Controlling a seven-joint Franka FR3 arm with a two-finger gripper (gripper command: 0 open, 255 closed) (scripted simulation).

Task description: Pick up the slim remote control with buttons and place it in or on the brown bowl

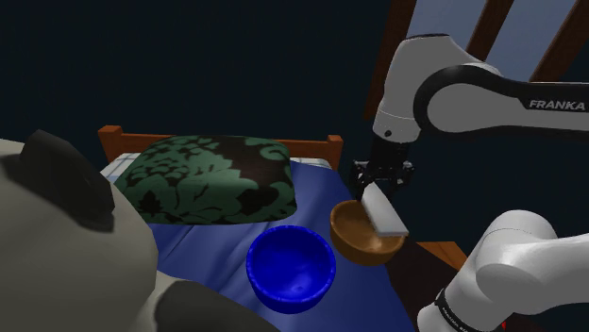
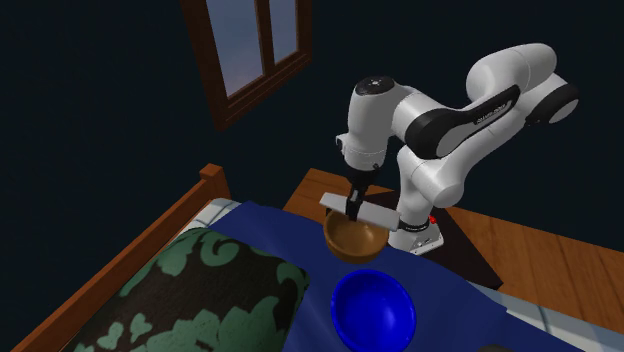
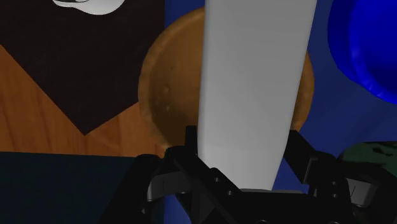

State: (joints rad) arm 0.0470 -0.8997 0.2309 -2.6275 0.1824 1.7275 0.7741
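On the bed's blue sheet [image 1: 212,250], from the shoulder view's left, lie a green patterned pillow [image 1: 212,179], then a blue bowl [image 1: 291,267], then the brown bowl [image 1: 359,240] near the sheet's edge. Over that last bowl hangs the gripper [image 1: 380,185], pointing down. Its two fingers are closed on the sides of one end of the remote [image 1: 384,212], which is drawn plain pale grey with no buttons to be seen.

What the coming move turns on is how the remote lies over the brown bowl. In the wrist view the bowl sits straight below the fingers, and the remote's long axis runs out from them across the bowl's middle and past its far rim. In the shoulder view the free end slopes down toward the rim on that view's right. In the second exterior view it hangs close above the rim, though I cannot tell whether it touches.

By my judgement the carry is all but finished and only the release is left. As the remote looks longer than the bowl is wide, it would likely come to rest across the rim, not down inside, and could tip toward its overhanging end.
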